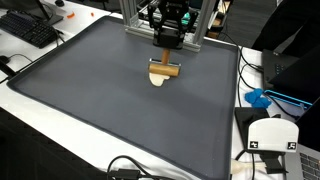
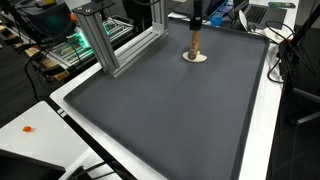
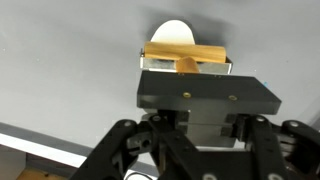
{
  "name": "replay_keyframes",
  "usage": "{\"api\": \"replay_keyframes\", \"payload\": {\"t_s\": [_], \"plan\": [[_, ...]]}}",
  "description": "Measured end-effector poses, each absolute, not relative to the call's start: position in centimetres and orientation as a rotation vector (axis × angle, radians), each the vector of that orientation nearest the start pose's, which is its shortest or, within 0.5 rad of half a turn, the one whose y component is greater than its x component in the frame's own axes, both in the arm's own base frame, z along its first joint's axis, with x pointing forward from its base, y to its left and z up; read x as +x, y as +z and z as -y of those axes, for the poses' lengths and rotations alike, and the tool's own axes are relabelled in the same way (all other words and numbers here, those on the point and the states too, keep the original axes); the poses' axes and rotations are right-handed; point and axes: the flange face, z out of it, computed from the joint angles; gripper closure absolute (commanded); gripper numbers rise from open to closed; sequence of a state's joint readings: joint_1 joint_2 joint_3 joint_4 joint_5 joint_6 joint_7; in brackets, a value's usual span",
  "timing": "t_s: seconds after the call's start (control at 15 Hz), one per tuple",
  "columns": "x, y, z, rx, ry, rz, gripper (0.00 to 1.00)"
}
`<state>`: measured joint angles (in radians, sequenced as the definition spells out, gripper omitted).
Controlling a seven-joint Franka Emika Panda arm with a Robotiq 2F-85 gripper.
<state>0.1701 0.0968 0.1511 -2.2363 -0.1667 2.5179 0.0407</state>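
Note:
My gripper (image 1: 167,42) hangs over the far part of a dark grey mat (image 1: 110,110) and is shut on a wooden T-shaped piece (image 1: 165,69). The piece stands upright in an exterior view (image 2: 195,42), its lower end on or just above a small cream disc (image 2: 194,58) that lies on the mat (image 2: 170,110). In the wrist view the wooden crossbar (image 3: 185,52) lies across the front of the gripper (image 3: 185,72), its stem runs back between the fingers, and the cream disc (image 3: 172,32) shows beyond it. The fingertips are mostly hidden by the gripper body.
An aluminium frame (image 1: 130,22) stands at the mat's far edge, also in the exterior view (image 2: 105,45). A keyboard (image 1: 25,30), a white device (image 1: 272,135), a blue object (image 1: 258,98) and cables (image 1: 130,170) lie around the mat. A small orange item (image 2: 27,129) sits on the white table.

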Motion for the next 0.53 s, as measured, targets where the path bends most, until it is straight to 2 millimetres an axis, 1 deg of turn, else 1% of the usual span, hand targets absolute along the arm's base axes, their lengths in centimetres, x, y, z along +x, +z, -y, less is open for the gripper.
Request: {"api": "replay_keyframes", "payload": {"t_s": [0.53], "plan": [[52.63, 34.38, -17.79, -3.096, -0.405, 0.617, 0.65]]}}
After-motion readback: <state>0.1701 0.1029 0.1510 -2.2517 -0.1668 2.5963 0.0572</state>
